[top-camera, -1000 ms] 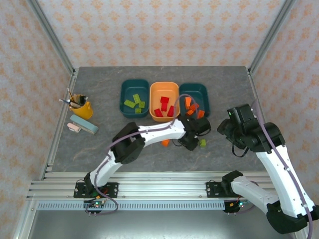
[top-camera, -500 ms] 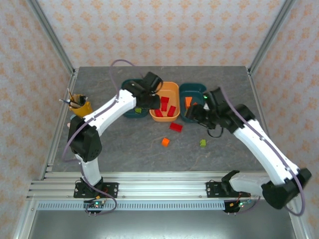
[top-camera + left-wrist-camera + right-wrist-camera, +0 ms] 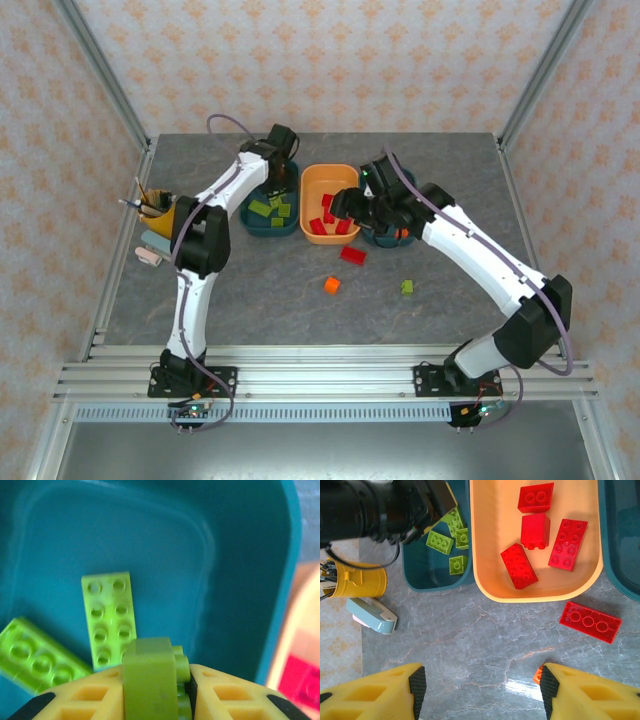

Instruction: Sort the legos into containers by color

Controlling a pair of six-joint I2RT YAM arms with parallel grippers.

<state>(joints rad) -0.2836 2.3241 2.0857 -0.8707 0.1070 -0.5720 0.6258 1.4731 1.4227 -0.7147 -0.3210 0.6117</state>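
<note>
Right wrist: cup [image 3: 355, 582] near teal tray [image 3: 427, 572]

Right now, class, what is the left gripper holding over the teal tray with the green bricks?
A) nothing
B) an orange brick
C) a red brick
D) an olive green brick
D: the left wrist view shows an olive green brick clamped in the left gripper, above the teal tray.

A robot lab cell: aluminium posts [image 3: 106, 70] frame wallpapered panels [image 3: 330, 60] (printed boards, perhaps), with two arms [image 3: 480, 255] bolted to a rail [image 3: 320, 378] at a grey table [image 3: 270, 310].
</note>
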